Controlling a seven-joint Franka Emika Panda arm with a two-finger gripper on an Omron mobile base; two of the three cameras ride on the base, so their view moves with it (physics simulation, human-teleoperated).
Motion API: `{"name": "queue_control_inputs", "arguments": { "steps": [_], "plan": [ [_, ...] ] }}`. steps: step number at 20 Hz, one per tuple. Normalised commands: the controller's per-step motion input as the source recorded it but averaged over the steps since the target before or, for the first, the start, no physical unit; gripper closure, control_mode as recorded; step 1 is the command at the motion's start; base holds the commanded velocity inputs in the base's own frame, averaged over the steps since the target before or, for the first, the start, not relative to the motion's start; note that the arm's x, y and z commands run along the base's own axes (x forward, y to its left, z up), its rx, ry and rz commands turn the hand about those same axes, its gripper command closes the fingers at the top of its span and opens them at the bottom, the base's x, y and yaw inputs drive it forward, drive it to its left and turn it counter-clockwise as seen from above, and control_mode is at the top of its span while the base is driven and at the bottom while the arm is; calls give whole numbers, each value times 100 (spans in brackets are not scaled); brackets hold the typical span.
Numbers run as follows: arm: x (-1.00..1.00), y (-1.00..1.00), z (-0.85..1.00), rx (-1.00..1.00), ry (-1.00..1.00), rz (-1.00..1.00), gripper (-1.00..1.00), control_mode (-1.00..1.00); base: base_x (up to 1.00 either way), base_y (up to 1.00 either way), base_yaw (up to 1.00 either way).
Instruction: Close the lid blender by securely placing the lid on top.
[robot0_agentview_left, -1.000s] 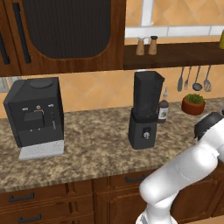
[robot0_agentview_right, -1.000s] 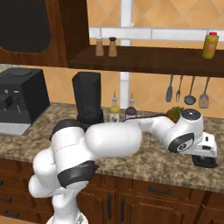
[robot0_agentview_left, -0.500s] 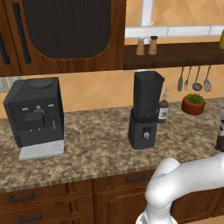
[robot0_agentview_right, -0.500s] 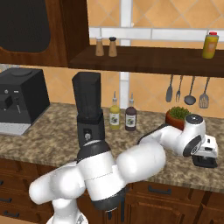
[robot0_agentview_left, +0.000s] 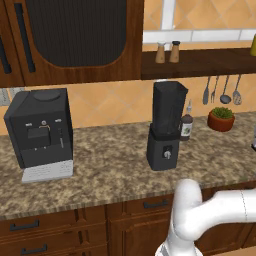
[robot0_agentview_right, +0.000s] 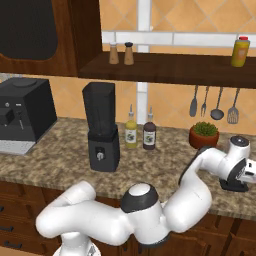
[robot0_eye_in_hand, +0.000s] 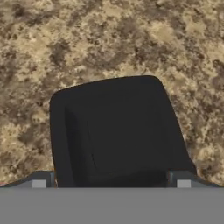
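The tall black blender (robot0_agentview_left: 165, 132) stands uncovered mid-counter, its dark jar on a cube base with a small knob; the right base view shows the blender (robot0_agentview_right: 102, 127) left of two bottles. Its black lid (robot0_agentview_right: 234, 186) lies flat on the granite counter at the far right, near the front edge. My gripper (robot0_agentview_right: 240, 175) hangs right above it, pointing down. In the hand view the lid (robot0_eye_in_hand: 116, 131) lies close below, and my gripper (robot0_eye_in_hand: 111, 181) is open, with one fingertip on each side of the lid's near edge.
A boxy black coffee machine (robot0_agentview_left: 40, 127) with a grey tray sits at the left. Two bottles (robot0_agentview_right: 140, 131) and a potted plant (robot0_agentview_right: 204, 134) stand by the wall between blender and lid. Utensils (robot0_agentview_right: 215, 102) hang above, under a shelf with shakers (robot0_agentview_right: 121, 52).
The arm's elbow has swung down and forward in front of the counter. The hand has shifted a little to the right, settling over the lid, which has not moved.
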Motion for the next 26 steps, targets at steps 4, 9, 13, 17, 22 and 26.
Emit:
{"name": "queue_control_inputs", "arguments": {
  "steps": [4, 9, 13, 17, 22, 26],
  "plan": [
    [49, -38, -42, 8, 0, 4, -100, -100, 0, 0, 0],
    [38, -28, -54, 4, 0, 4, -100, -100, 0, 0, 0],
    [8, 2, -91, 0, 0, 5, 100, -100, 0, 0, 0],
    [-21, 58, -100, -3, -1, 5, 100, -100, 0, 0, 0],
    [-52, 94, -100, -11, -4, 4, 100, -100, 0, 0, 0],
    [-71, 93, -100, -15, -7, 7, 100, -100, 0, 0, 0]
  ]
}}
